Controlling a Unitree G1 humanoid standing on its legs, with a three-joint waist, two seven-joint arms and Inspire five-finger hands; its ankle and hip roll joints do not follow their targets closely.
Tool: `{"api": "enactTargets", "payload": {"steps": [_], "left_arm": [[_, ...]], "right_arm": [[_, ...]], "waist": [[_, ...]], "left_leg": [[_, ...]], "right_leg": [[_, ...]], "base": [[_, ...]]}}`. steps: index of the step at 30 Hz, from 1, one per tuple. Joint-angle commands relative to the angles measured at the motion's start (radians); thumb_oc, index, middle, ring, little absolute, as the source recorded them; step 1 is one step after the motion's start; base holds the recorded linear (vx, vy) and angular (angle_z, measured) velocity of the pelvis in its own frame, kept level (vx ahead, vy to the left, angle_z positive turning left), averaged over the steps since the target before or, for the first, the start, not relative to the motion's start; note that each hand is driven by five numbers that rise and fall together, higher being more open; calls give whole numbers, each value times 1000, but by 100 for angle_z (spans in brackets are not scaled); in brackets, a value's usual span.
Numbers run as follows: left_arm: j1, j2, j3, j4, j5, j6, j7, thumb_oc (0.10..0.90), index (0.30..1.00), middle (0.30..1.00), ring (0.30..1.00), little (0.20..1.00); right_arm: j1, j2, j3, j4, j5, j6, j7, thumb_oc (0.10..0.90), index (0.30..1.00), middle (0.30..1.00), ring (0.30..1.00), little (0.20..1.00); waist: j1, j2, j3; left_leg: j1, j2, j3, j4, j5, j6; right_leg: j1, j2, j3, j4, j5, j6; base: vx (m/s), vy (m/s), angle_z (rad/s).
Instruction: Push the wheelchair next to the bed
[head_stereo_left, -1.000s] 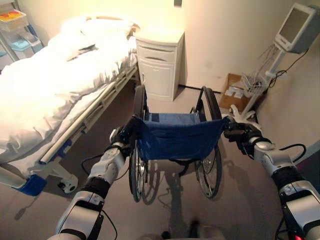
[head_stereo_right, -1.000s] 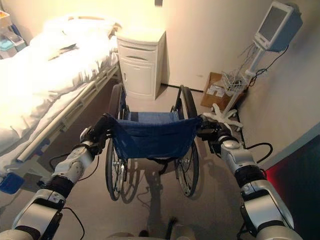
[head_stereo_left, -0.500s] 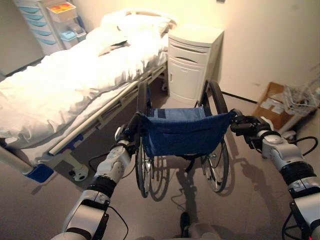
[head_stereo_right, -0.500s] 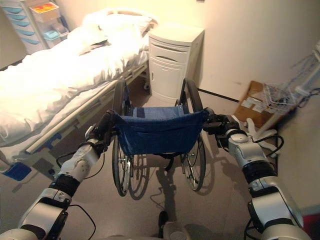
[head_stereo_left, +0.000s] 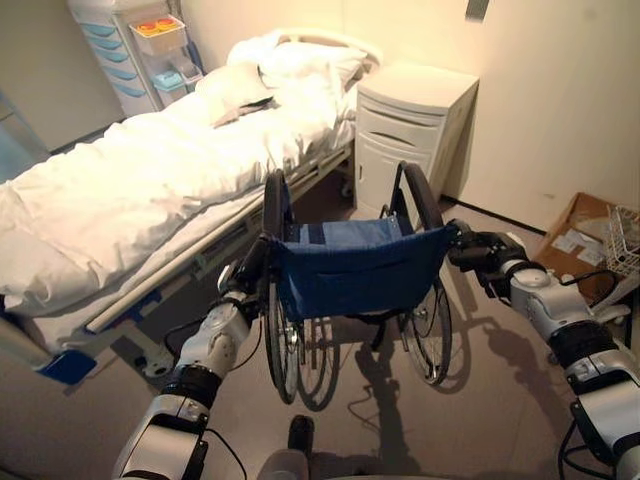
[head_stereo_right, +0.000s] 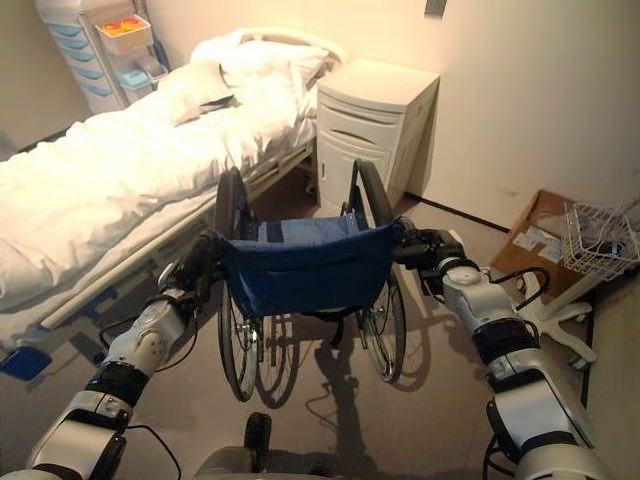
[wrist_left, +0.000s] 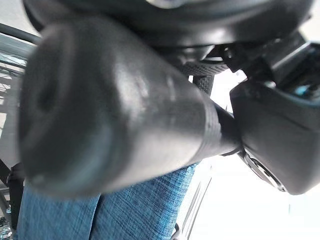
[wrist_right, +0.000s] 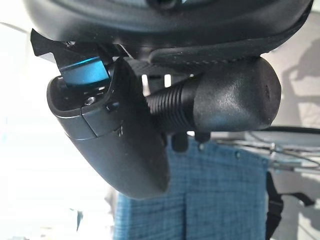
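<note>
We grip the wheelchair with left hand and right hand, fingers curled round both handles; its left wheel may clip the bed rail.

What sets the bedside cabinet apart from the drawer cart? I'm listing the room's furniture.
The bedside cabinet is plain white with closed fronts and stands right of the bed; the drawer cart has blue drawers, open trays on its side, and stands left of the bed. Both stand near the bed's head end.
</note>
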Motion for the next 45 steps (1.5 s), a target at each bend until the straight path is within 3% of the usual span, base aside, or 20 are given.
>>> {"api": "enactTargets", "payload": {"steps": [1, 4, 8, 11, 13, 16, 19, 20, 21, 23, 24, 26, 27, 30, 37, 45], "left_arm": [[-28, 36, 21, -29, 62, -79, -5, 400, 300, 300, 300, 300], [-32, 40, 29, 3, 68, -79, 6, 400, 300, 300, 300, 300], [-63, 42, 12, 32, 66, -82, 2, 400, 300, 300, 300, 300], [-82, 36, -1, 42, 75, -90, -1, 400, 300, 300, 300, 300], [-85, 27, -4, 41, 88, -95, 4, 400, 300, 300, 300, 300], [-86, 16, -8, 45, 103, -102, 10, 400, 300, 300, 300, 300], [-82, 12, 5, 30, 111, -92, 15, 400, 300, 300, 300, 300], [-81, 12, 7, 29, 112, -90, 15, 400, 300, 300, 300, 300], [-76, 15, 20, 26, 120, -87, 7, 400, 300, 300, 300, 300], [-68, 25, 21, 19, 116, -90, 0, 400, 300, 300, 300, 300], [-61, 29, 18, 10, 113, -93, -2, 400, 300, 300, 300, 300], [-61, 36, 16, 1, 106, -83, -3, 400, 300, 300, 300, 300], [-67, 40, 11, 1, 104, -77, -4, 400, 300, 300, 300, 300], [-93, 42, 8, 7, 107, -54, -8, 400, 300, 300, 300, 300], [-114, 44, 3, 1, 76, -27, -4, 400, 300, 300, 300, 300], [-128, 38, 5, 8, 61, -15, -7, 400, 300, 300, 300, 300]], "right_arm": [[15, 175, 4, -111, 78, -123, 122, 400, 300, 300, 300, 300], [27, 174, 5, -111, 71, -111, 164, 400, 300, 300, 300, 300], [52, 170, -5, -119, 80, -127, 162, 400, 300, 300, 300, 300], [78, 175, -20, -125, 76, -146, 170, 400, 300, 300, 300, 300], [100, 184, -30, -131, 65, -162, 176, 400, 300, 300, 300, 300], [126, 204, -40, -147, 49, -171, 178, 400, 300, 300, 300, 300], [118, 215, -38, -150, 39, -155, 183, 400, 300, 300, 300, 300], [116, 216, -37, -150, 38, -153, 184, 400, 300, 300, 300, 300], [93, 224, -32, -151, 42, -136, 181, 400, 300, 300, 300, 300], [76, 224, -28, -159, 60, -127, 168, 400, 300, 300, 300, 300], [74, 221, -26, -162, 73, -129, 162, 400, 300, 300, 300, 300], [63, 217, -24, -158, 78, -127, 155, 400, 300, 300, 300, 300], [54, 219, -21, -152, 82, -126, 145, 400, 300, 300, 300, 300], [11, 214, -22, -134, 107, -112, 108, 400, 300, 300, 300, 300], [9, 209, -43, -148, 95, -102, 69, 400, 300, 300, 300, 300], [9, 195, -63, -162, 85, -90, 42, 400, 300, 300, 300, 300]], "waist": [[55, 37, -48], [66, 31, -64], [71, 16, -76], [69, 7, -79], [70, 0, -81], [60, 14, -81], [55, 32, -79], [55, 33, -78], [53, 43, -73], [42, 44, -65], [30, 41, -60], [20, 36, -54], [15, 34, -50], [13, 38, -60], [9, 41, -92], [-3, 46, -109]], "left_leg": [[-39, -17, 23, -61, 163, 21], [6, -27, 24, -22, 111, 50], [33, -57, 13, 10, 60, 86], [37, -87, 3, 40, 34, 118], [37, -117, -10, 63, 12, 144], [73, -145, -16, 66, -15, 174], [121, -144, -9, 50, -30, 177], [126, -143, -6, 47, -30, 176], [173, -135, 7, 14, -30, 169], [211, -133, 0, -14, -36, 162], [230, -135, -5, -31, -43, 159], [244, -138, -7, -40, -53, 158], [251, -141, -8, -40, -63, 161], [256, -125, -9, -52, -56, 152], [255, -117, 27, -70, -48, 137], [261, -113, 48, -70, -55, 128]], "right_leg": [[30, -43, 75, 66, 17, 106], [66, -85, 49, 81, -13, 133], [62, -134, 19, 119, -9, 165], [30, -174, 16, 202, 24, 186], [8, -206, 26, 288, 83, 195], [-85, -231, 28, 508, 185, 198], [-169, -253, 3, 568, 196, 187], [-174, -257, -4, 559, 194, 186], [-211, -243, -40, 469, 159, 177], [-246, -199, -52, 337, 148, 176], [-275, -176, -47, 253, 168, 185], [-299, -160, -37, 212, 198, 197], [-319, -162, -29, 229, 227, 206], [-260, -138, -21, 163, 166, 191], [-159, -108, -37, 65, 141, 171], [-117, -92, -34, 34, 121, 157]], "base": [[215, 118, -29], [364, 248, -52], [227, 211, -40], [221, 230, -8], [205, 235, 18], [158, 240, 15], [85, 132, 6], [92, 58, -12], [65, -36, -34], [30, -84, -36], [-16, -84, -15], [-20, -75, -6], [-32, -86, 23], [-38, -97, 34], [-44, -74, 13], [-13, -30, 2]]}}
